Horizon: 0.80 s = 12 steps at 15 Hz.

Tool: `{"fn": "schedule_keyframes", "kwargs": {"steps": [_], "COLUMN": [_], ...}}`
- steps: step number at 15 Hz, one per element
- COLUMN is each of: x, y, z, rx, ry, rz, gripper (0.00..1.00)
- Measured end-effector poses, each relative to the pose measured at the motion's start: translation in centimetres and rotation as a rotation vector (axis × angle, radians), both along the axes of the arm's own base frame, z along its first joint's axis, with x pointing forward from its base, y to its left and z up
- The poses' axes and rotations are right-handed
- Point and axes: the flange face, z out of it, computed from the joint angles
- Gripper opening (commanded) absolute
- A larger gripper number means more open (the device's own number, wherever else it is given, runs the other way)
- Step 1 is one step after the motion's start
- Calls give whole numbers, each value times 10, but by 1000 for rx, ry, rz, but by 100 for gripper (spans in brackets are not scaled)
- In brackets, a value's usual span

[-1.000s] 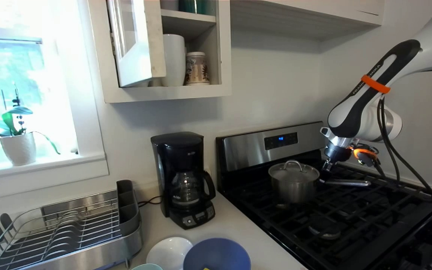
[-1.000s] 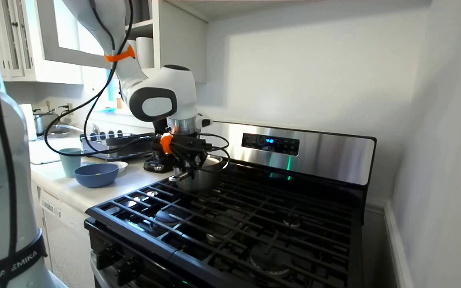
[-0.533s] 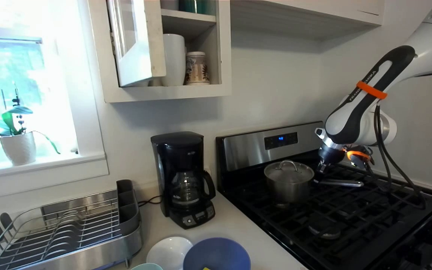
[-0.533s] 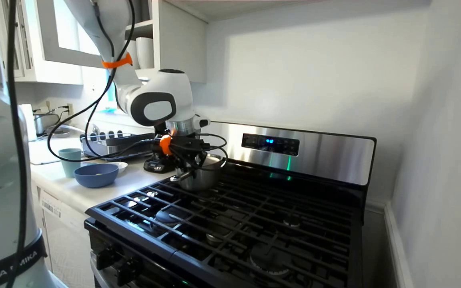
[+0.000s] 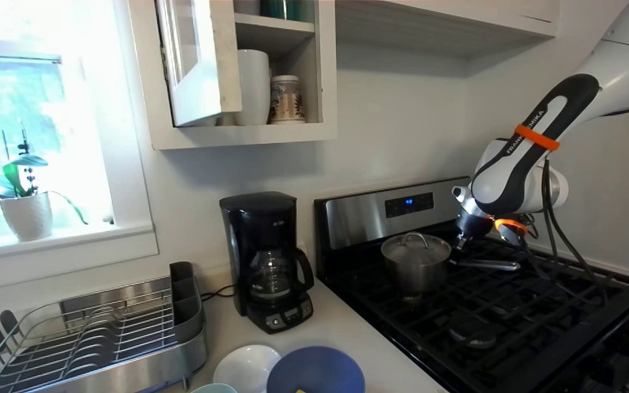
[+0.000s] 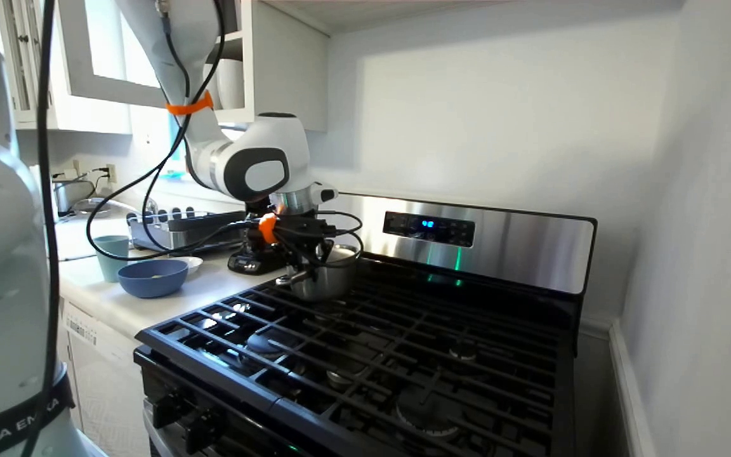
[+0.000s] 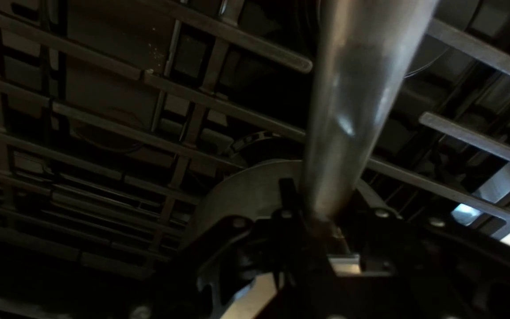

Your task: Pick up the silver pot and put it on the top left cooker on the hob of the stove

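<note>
The silver pot (image 5: pixel 414 267), steel with a lid, is over the back left of the hob, near the stove's back panel (image 5: pixel 355 218). It also shows in an exterior view (image 6: pixel 330 282) and, in part, in the wrist view (image 7: pixel 237 190). My gripper (image 5: pixel 458 246) is shut on its handle (image 7: pixel 361 88) close to the pot body; the jaws (image 7: pixel 321 208) lie on both sides of the handle. The pot looks level, low over the grates; whether it touches them I cannot tell. The hob (image 6: pixel 416 330) has black grates. The top left cooker is mostly hidden by the pot.
A black coffee maker (image 5: pixel 262 262) stands on the counter left of the stove. A blue bowl (image 6: pixel 153 278), a white plate (image 5: pixel 246 368) and a dish rack (image 5: pixel 101 338) are also there. An open cabinet door (image 5: pixel 197 65) hangs above. Cables (image 6: pixel 111 203) loop from my arm.
My gripper and the pot have moved left in an exterior view, and slightly right in the view facing the stove's front. The grip on the handle is unchanged.
</note>
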Motion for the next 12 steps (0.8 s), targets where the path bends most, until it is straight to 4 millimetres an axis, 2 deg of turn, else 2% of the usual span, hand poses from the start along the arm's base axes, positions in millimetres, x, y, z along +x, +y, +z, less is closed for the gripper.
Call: {"fn": "schedule_keyframes", "kwargs": {"steps": [11,12], "x": [20,22], "y": [1,0], "z": [-1,0], "rx": [27,30], "ry": [64,69], "rz": [-53,-59], "gripper": [6,24]}}
